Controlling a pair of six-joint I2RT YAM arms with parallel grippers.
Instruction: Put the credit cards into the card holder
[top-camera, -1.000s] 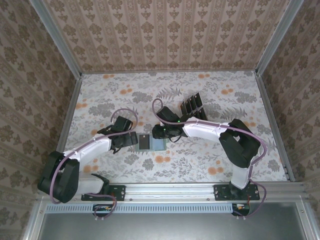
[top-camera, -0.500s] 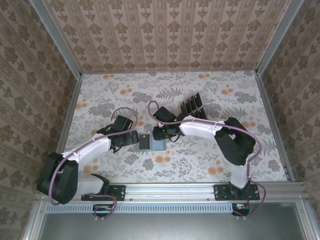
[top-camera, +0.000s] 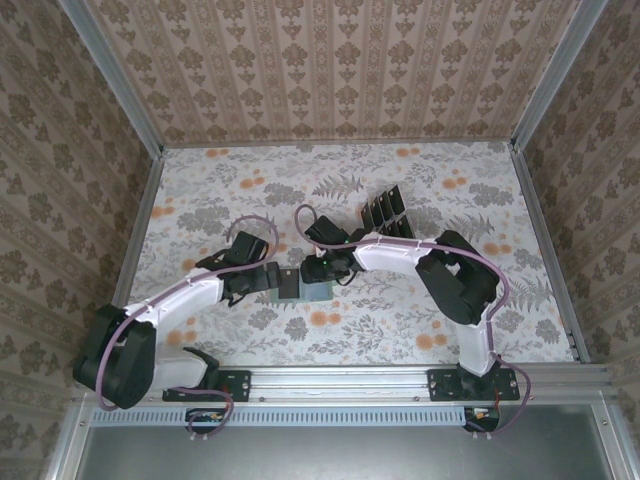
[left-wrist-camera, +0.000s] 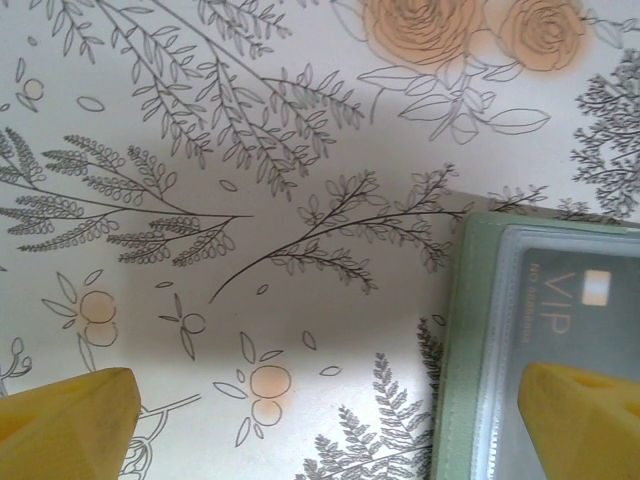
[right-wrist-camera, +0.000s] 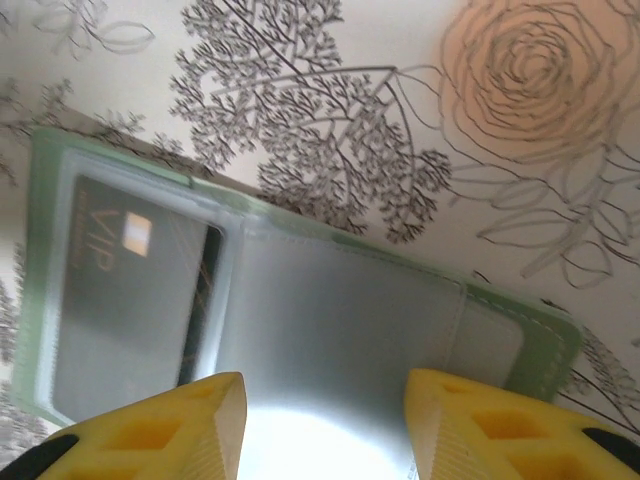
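Here's the card holder (top-camera: 305, 292), lying open and flat on the flowered table (top-camera: 200, 190), right between the two arms. From above, it sits at 3 o'clock of the left gripper (top-camera: 266, 281) and at 9 o'clock of the right gripper (top-camera: 323, 273).

Left wrist view: the left gripper (left-wrist-camera: 320, 430) is spread wide and holds nothing. One yellow fingertip (left-wrist-camera: 65, 425) is over bare table, the other is over the card holder (left-wrist-camera: 470, 360) at 3 o'clock (touching it or just above, I can't tell).

Right wrist view: the right gripper (right-wrist-camera: 325, 430) has its fingers parted with nothing clamped. The card holder (right-wrist-camera: 350, 320) stretches from 9 to 3 o'clock just beyond the tips, grey inside facing up. One card (right-wrist-camera: 130, 300), marked VIP, sits behind the clear window at 10 o'clock.

The other credit cards (top-camera: 385, 212) stand in a tilted row at 1 o'clock of the right gripper, well apart from it.
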